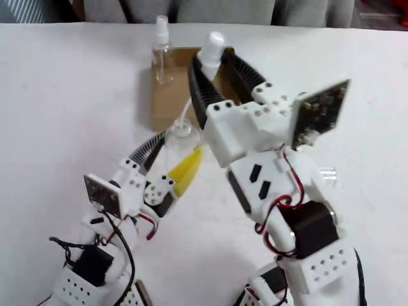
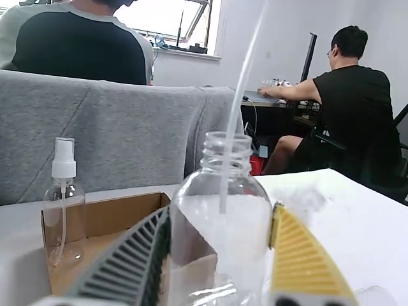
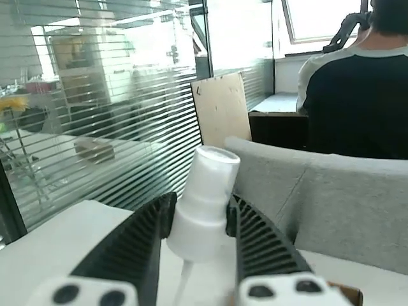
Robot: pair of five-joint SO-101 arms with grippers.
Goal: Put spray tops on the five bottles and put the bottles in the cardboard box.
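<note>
Your right claw (image 1: 212,57) is clamping a white spray top (image 1: 211,46) between its black ribbed fingers and holding it high above the cardboard box (image 1: 167,95). The spray top's thin tube (image 2: 239,108) is hanging down and entering the neck of an open bottle (image 2: 220,242). Your left claw (image 1: 182,143), with one black finger and one yellow, is gripping that clear bottle by its sides and keeping it upright at the near edge of the box, low over the white table (image 1: 64,95). The tube is sitting inside the neck, but the spray top itself is hovering well above the rim, so this bottle is not yet capped. A finished bottle (image 1: 162,54) with its spray top on is standing upright at the far end of the box. By that count, one of the five bottles appears done and a second is partway through. You are probably facing these steps next: lowering the top onto the neck, seating it, and placing the bottle into the box beside the first. The other three bottles would then be waiting for the same treatment.
</note>
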